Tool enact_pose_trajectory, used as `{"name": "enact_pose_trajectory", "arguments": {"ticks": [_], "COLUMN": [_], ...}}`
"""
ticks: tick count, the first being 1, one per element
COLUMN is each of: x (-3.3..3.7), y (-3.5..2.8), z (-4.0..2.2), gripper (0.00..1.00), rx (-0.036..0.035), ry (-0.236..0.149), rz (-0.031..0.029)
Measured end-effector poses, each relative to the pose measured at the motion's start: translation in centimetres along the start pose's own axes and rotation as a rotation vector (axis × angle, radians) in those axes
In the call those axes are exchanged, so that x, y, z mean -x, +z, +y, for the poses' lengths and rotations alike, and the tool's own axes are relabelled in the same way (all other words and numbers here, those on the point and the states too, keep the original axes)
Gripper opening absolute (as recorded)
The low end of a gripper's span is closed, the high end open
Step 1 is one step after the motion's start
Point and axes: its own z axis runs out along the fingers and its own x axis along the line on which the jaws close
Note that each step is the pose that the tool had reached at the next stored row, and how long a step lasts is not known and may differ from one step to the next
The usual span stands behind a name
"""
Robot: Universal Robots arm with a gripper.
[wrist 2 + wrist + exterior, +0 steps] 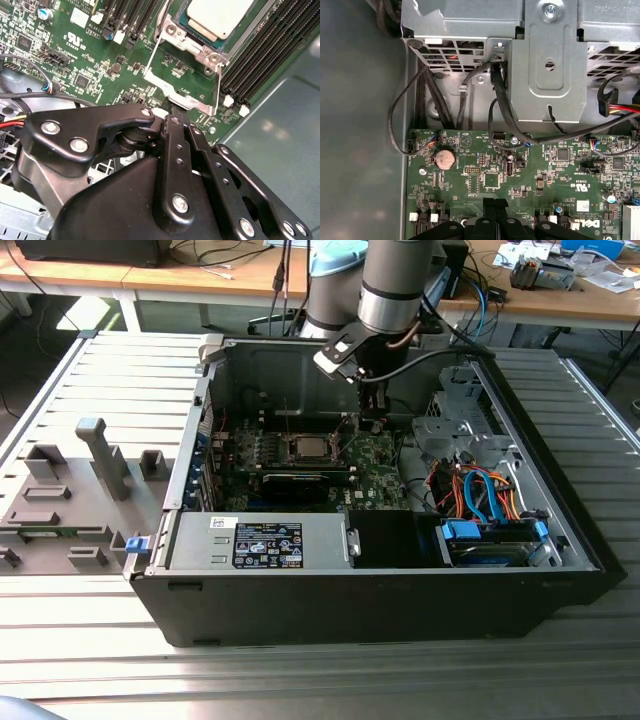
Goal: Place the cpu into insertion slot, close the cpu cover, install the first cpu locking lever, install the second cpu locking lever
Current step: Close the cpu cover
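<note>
The cpu (220, 17) lies flat in the insertion slot (288, 451) on the green board (530, 170), its dull silver top uncovered beside the cpu cover (195, 47), which stands open on its hinge. A thin wire locking lever (152, 55) runs along one side of the socket and a second one (219, 82) along the neighbouring side. My gripper (172, 107) is shut, with nothing seen between its black fingers, and its tips sit at the silvery free edge of the raised cpu cover. In the exterior view the gripper (372, 425) hangs inside the case, to that view's right of the cpu (304, 448).
Long black memory slots (265, 55) flank the socket. A grey drive cage (545, 60) with black cables (497, 100) stands close by, and a coin battery (445, 158) sits on the board. The power supply (265, 540) and a blue drive bay (490, 540) line the case's front.
</note>
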Motion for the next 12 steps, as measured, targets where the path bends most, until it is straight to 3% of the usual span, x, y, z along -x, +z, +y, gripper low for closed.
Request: {"name": "enact_pose_trajectory", "arguments": {"ticks": [12], "x": [-0.02], "y": [0.02], "z": [-0.72], "gripper": [0.11], "rx": [0.0000], "ry": [0.000], "rz": [0.0016]}}
